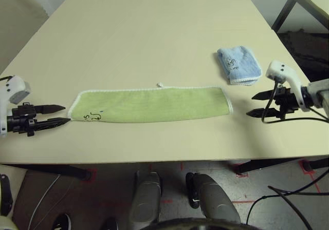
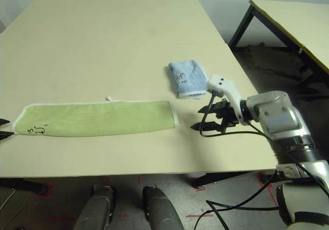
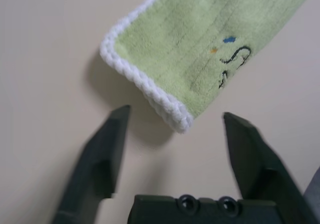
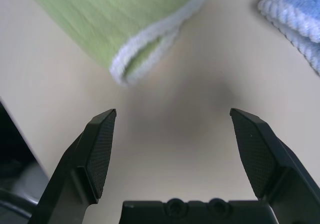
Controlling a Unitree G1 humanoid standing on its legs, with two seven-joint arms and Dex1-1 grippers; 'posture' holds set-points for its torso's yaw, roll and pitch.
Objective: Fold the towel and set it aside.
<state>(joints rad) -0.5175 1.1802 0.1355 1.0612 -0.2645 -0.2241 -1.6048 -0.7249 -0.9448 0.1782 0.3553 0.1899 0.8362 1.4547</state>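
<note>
1. The towel (image 1: 151, 104) lies flat on the bench (image 1: 154, 40) as a long narrow strip, already folded once lengthwise; the doubled edge shows at its right end in the right wrist view.
2. Left gripper (image 1: 60, 114): jaws wide apart and empty, just off the strip's left end, not touching it.
3. Right gripper (image 1: 257, 104): jaws wide apart and empty, near the strip's right end, clear of it.
4. A smaller blue towel (image 1: 237, 64) sits folded beyond the right gripper, apart from the strip.
5. Judgement: the next fold is end to end. Pinch both layers at the white stitched corners, lift one end over squarely, and align the edging before release.
6. Risk: catching only the top layer would reopen the first fold.
</note>
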